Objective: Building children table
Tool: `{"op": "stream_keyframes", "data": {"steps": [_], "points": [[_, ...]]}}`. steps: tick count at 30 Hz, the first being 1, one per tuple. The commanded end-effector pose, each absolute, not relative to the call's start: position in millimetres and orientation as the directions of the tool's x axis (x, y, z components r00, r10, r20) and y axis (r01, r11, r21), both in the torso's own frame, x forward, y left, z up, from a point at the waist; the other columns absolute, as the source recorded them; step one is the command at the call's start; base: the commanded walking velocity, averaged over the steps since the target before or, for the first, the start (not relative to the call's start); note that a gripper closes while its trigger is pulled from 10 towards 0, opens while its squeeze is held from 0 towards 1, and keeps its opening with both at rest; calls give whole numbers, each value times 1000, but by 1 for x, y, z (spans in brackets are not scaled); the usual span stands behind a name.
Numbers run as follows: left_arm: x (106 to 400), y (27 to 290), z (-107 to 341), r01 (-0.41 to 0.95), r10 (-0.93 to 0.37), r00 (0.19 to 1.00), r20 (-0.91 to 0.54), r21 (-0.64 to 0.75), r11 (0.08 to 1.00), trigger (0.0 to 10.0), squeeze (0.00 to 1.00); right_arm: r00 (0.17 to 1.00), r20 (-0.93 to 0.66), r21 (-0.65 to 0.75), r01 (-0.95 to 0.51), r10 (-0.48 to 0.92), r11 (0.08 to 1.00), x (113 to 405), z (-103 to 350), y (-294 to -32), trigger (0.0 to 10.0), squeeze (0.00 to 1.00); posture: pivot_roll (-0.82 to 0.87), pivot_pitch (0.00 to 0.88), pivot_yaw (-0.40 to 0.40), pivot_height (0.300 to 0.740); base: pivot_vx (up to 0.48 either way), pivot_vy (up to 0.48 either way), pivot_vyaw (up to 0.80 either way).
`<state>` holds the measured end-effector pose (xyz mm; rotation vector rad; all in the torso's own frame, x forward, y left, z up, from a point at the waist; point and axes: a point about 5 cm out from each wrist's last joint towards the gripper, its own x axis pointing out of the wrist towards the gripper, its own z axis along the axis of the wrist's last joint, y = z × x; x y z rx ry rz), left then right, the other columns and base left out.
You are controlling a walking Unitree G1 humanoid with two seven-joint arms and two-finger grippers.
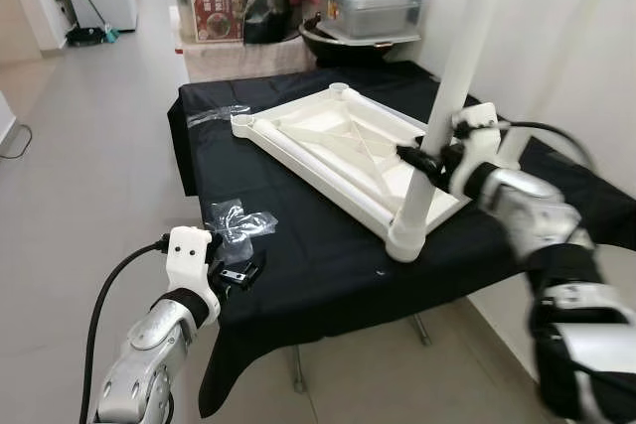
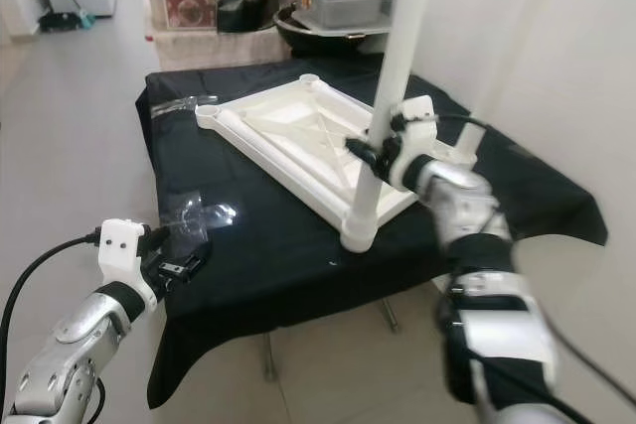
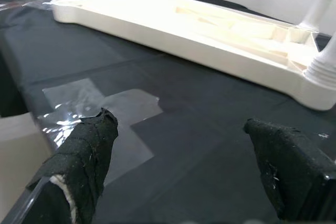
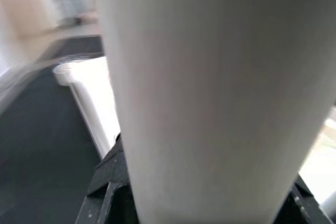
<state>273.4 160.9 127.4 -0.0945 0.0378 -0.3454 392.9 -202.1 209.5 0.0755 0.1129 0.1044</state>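
Now the white tabletop (image 1: 343, 151) lies upside down on a black cloth (image 1: 308, 255) over a table, grey floor all around. The right gripper (image 1: 425, 162) is closed around a standing white leg (image 1: 447, 96) at the near corner. The left gripper (image 1: 238, 273) hangs open at the cloth's edge, by clear plastic wrap (image 1: 238, 217).

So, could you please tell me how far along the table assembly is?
Two legs stand in the upturned white tabletop: a far leg and a near leg in its corner socket. The right pincer is shut on the near leg. The two far-left sockets are empty. The left pincer is open over plastic wrapping.
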Motion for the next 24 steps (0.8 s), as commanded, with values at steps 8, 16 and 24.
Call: {"op": "stream_keyframes", "data": {"steps": [8,16,24], "points": [[272,157,128,333,-337,941,-22,-108,937,10000,0,967,-253,224,38,21,974,373,179,-117,10000,0,-26,0,-67,740,0,0,0],[272,157,128,324,-328,944,-17,-112,939,10000,0,980,-175,236,-56,99,970,379,197,-108,10000,1000,-28,0,-81,740,0,0,0],[270,157,127,318,-322,947,-16,-117,941,10000,0,873,60,256,-482,484,838,361,237,-122,10000,0,-31,0,-83,740,0,0,0]]}}
